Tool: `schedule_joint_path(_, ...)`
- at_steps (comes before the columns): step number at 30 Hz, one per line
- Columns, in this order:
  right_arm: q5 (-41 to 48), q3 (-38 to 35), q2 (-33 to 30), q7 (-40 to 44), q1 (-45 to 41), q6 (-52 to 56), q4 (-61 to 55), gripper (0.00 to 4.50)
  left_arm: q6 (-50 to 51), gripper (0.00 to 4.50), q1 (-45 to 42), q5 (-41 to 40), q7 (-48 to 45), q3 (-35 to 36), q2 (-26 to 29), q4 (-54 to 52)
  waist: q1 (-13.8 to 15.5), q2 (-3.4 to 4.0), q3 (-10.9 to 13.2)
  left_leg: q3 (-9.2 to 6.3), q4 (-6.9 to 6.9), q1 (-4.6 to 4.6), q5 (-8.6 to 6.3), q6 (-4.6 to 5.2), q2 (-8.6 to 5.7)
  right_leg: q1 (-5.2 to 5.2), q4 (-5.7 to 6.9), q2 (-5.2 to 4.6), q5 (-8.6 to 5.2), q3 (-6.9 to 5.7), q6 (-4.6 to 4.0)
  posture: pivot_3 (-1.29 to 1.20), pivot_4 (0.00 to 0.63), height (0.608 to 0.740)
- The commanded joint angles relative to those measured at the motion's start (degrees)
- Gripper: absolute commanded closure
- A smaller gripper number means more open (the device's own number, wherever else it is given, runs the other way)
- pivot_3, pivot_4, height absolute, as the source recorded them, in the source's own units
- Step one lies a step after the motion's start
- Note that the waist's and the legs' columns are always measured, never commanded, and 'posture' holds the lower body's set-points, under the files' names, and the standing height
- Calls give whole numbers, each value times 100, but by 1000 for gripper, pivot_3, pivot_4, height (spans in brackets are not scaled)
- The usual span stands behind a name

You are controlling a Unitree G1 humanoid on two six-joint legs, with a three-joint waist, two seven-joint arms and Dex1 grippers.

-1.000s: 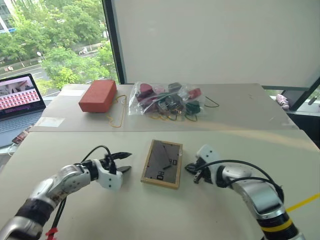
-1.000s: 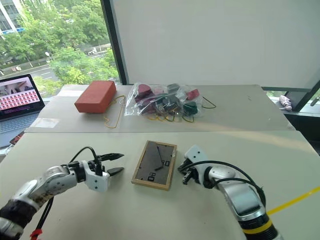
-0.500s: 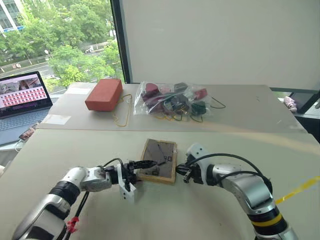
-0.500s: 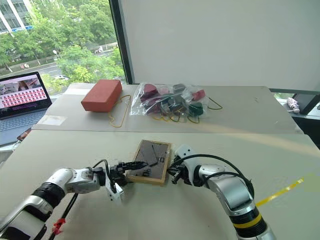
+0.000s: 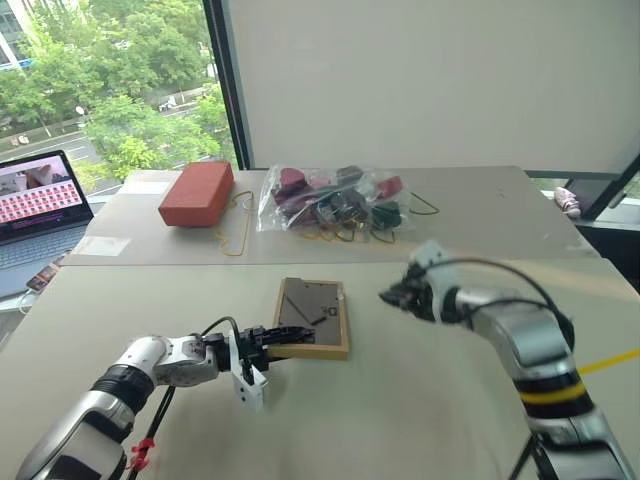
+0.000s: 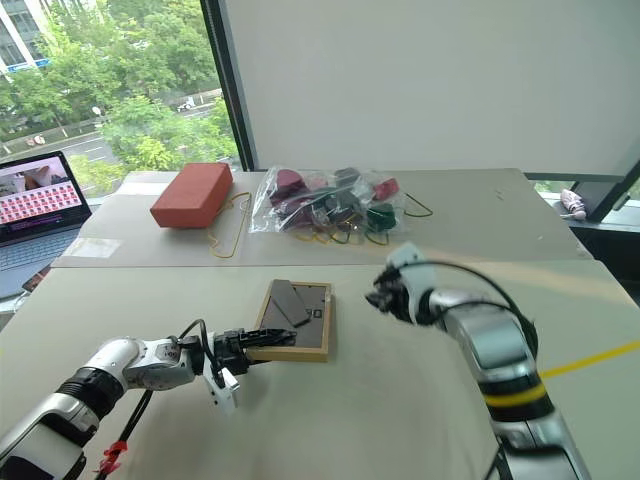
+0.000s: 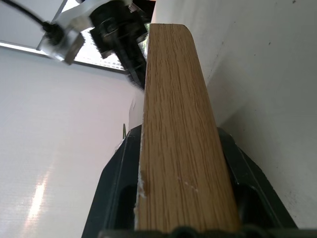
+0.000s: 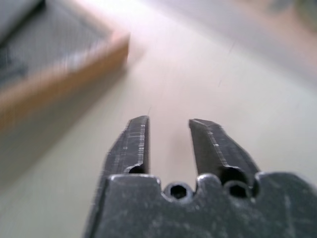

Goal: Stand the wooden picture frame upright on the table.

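Observation:
The wooden picture frame (image 5: 315, 310) lies back side up on the table (image 5: 400, 420), its dark backing and fold-out stand showing. My left gripper (image 5: 283, 338) reaches in level from the left and is shut on the frame's near-left edge. In the left wrist view that light wood edge (image 7: 178, 124) sits clamped between the black fingers (image 7: 116, 198). My right gripper (image 5: 390, 297) hangs above the table just right of the frame and touches nothing. In the right wrist view it (image 8: 168, 134) is open with a clear gap, and the frame (image 8: 54, 74) lies blurred beyond.
On the far table stand a red brick-like block (image 5: 196, 192) and a clear plastic bag (image 5: 335, 200) of small items, with a yellow cord (image 5: 235, 235) beside them. A laptop (image 5: 35, 200) is at the far left. A yellow line (image 5: 610, 360) crosses the right edge.
The right gripper has left the frame's right side, risen forward and opened. The left gripper has closed on the frame's near-left edge. The camera has also shifted.

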Motion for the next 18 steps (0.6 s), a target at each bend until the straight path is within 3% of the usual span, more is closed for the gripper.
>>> schedule_joint_path(1, 650, -151, 747, 156, -586, 335, 519, 1099, 7, 3385, 243, 97, -346, -305, -70, 55, -22, 3, -4, 0, 0, 0, 0, 0, -1, -1, 23, -1, 0, 0, 0, 0, 150, 740)
schedule_joint_path(4, 798, -3, 1000, 398, -846, 492, 1022, 122, 19, 3385, 256, 47, -401, -292, -92, 18, 10, 5, -5, -3, 1, -1, 0, -1, -3, -4, 34, -3, 0, -5, 0, 0, 150, 740)
schedule_joint_path(5, 846, 61, 1027, 492, -911, 571, 1179, 0, 22, 3385, 259, 27, -427, -287, -101, 15, 17, 5, -5, -3, 1, -1, 0, -1, -4, -4, 34, -6, 0, -8, 0, 0, 150, 740)
schedule_joint_path(11, 728, 667, 1074, 1215, -1255, 529, 2506, 0, 35, 3385, 293, -147, -571, -266, -159, -24, -10, 8, -7, 1, 1, -2, 0, 0, -7, -16, 40, -13, 0, -21, 0, 0, 150, 740)
schedule_joint_path(14, 935, 914, 1271, 1660, -1307, 733, 2593, 0, 46, 3385, 311, -343, -707, -250, -214, 16, -14, 18, -23, 1, 1, 1, 1, -2, -7, -13, 42, -13, 0, -21, 0, 0, 150, 740)
schedule_joint_path(18, 1010, 977, 1608, 1663, -1323, 841, 2414, 0, 82, 3385, 340, -423, -829, -237, -221, -37, -16, 18, -35, -2, 1, 1, 1, -2, -6, -13, 45, -13, 0, -23, 0, 0, 150, 740)
